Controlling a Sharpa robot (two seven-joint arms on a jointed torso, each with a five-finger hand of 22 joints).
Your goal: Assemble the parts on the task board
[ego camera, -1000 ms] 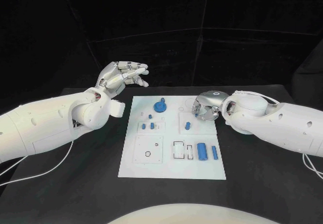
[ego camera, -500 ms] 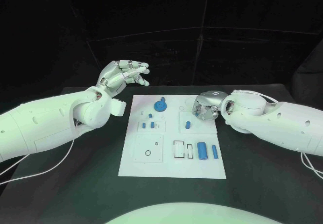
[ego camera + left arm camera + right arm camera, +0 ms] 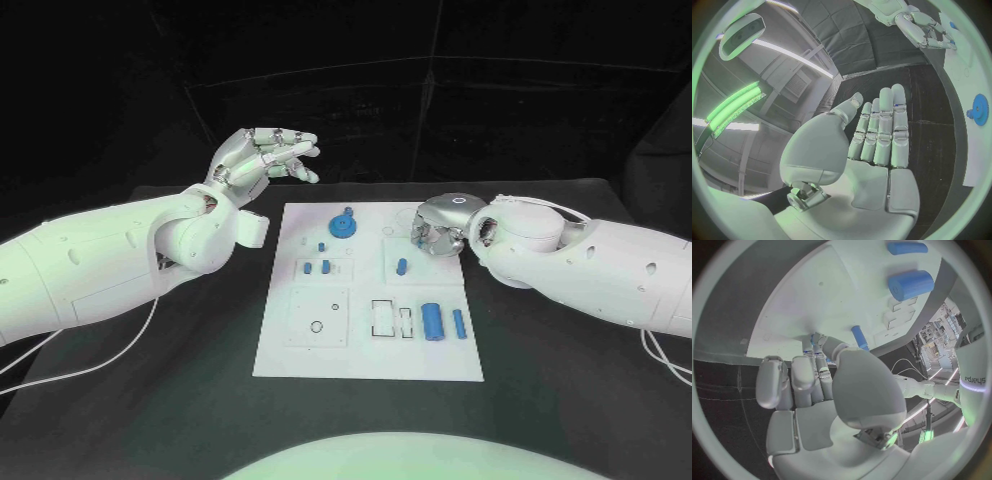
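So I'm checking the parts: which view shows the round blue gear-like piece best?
The head view: the round blue gear-like piece sits unobstructed on the white task board. The left wrist view catches it at the rim, distorted.

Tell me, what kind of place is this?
Probably a robotics lab or test cell: black curtains behind a black table, a white task board with small blue parts, and strip lights overhead.
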